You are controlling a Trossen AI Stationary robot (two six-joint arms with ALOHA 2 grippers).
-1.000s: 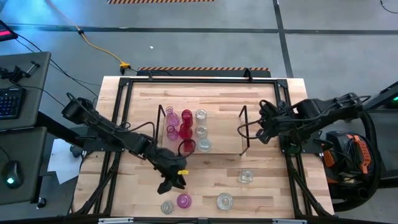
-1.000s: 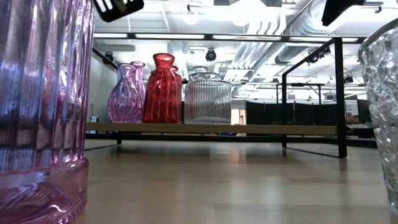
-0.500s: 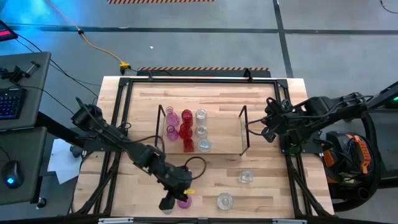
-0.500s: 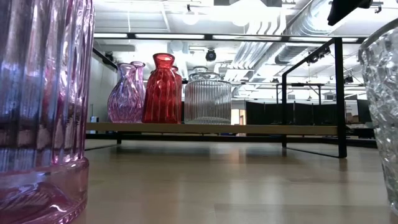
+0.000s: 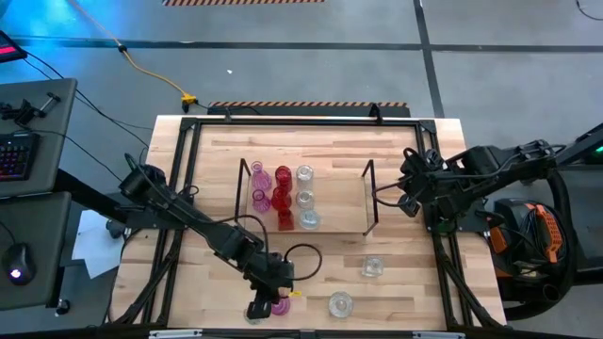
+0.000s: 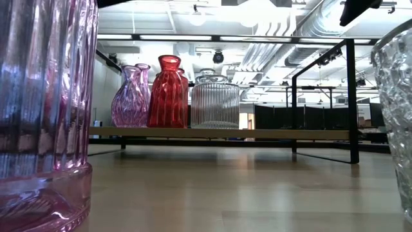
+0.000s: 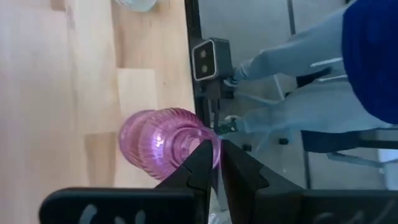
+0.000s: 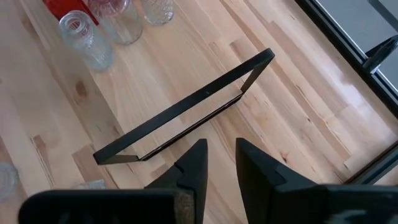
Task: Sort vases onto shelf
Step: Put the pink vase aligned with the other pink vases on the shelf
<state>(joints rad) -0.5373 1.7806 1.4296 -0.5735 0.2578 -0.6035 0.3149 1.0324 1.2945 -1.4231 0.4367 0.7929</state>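
Low in the high view's centre, the left pincer [image 5: 267,303] pinches the rim of a ribbed pink glass vase [image 7: 163,142] — light, slick, breakable, best gripped at its thin lip.

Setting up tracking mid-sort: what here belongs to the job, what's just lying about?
Job: light-wood shelf; pink, red and clear glass vases on it; pink ribbed glass vase pinched by left gripper; three clear glass vases on table; right gripper, idle beside shelf.
Lying about: keyboard, mouse, yellow floor cable.
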